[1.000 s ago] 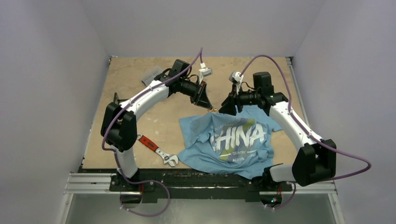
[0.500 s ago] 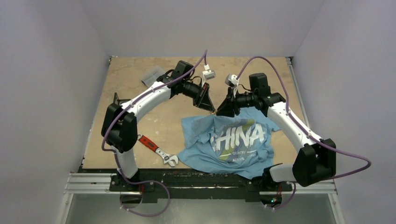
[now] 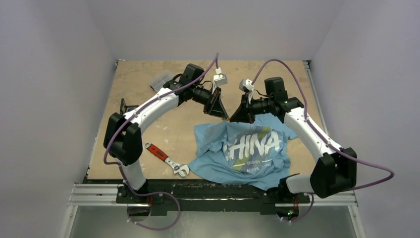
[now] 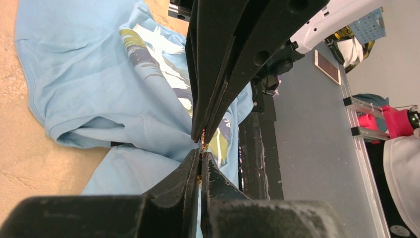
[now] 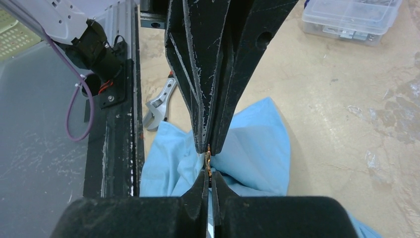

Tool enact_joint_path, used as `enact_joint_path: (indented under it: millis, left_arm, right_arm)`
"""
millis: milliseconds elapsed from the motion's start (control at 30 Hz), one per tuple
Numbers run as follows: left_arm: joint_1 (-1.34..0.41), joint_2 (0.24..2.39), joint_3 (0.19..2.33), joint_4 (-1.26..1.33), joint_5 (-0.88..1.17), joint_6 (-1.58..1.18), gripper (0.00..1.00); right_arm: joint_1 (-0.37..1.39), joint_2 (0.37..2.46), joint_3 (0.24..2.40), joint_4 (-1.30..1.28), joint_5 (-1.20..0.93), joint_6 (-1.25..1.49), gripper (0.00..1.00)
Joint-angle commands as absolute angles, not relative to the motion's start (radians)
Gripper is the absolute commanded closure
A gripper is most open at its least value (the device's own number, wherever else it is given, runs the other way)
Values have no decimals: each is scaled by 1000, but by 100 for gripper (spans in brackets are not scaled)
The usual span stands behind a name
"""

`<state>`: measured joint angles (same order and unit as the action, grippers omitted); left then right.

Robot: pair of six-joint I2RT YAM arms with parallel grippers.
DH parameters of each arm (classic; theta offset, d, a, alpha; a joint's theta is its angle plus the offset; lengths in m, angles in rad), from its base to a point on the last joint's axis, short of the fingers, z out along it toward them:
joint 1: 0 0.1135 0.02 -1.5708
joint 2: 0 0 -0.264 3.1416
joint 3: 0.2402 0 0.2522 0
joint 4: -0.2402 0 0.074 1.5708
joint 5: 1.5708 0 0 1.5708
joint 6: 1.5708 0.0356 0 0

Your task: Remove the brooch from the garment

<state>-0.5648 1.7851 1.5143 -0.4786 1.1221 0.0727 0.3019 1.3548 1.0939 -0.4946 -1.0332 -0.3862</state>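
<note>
At the far edge of the garment [image 3: 247, 148], which lies crumpled on the bench [image 3: 148, 99], the left pincer [image 3: 223, 115] and the right pincer [image 3: 233, 118] meet tip to tip, each clamped tight on the small gold brooch [image 5: 208, 161] between them.

The T-shirt [image 3: 247, 148] is soft, matt cloth, creased, with a flat white print. The brooch [image 5: 208, 161] looks like shiny gold-coloured metal. The left gripper [image 5: 208, 148] has hard black fingers [image 5: 198, 74], matt and scuffed with pale scratches; those of the right gripper [image 5: 209, 174] look grainy. The table [image 3: 143, 74] is rough, matt board. The wrench [image 3: 167, 160] has a bright metal head and a red grip.
</note>
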Motion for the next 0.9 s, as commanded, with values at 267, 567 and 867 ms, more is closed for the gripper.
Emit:
enact_joint_path:
  millis: [267,567,867]
  left_arm:
    - [-568,1707,1484,-456,1155,177,78]
    - [-570,1609,1348,-316,1051,219,51]
    - [-593,1550,1151,55,852,141,44]
  right_arm:
    - [305,1350,1146,-537,-1068,-433,100]
    - [305,1408,1211,-607,-1048,-401,100]
    - [300,1496,1324,-837,-1007,-415,100]
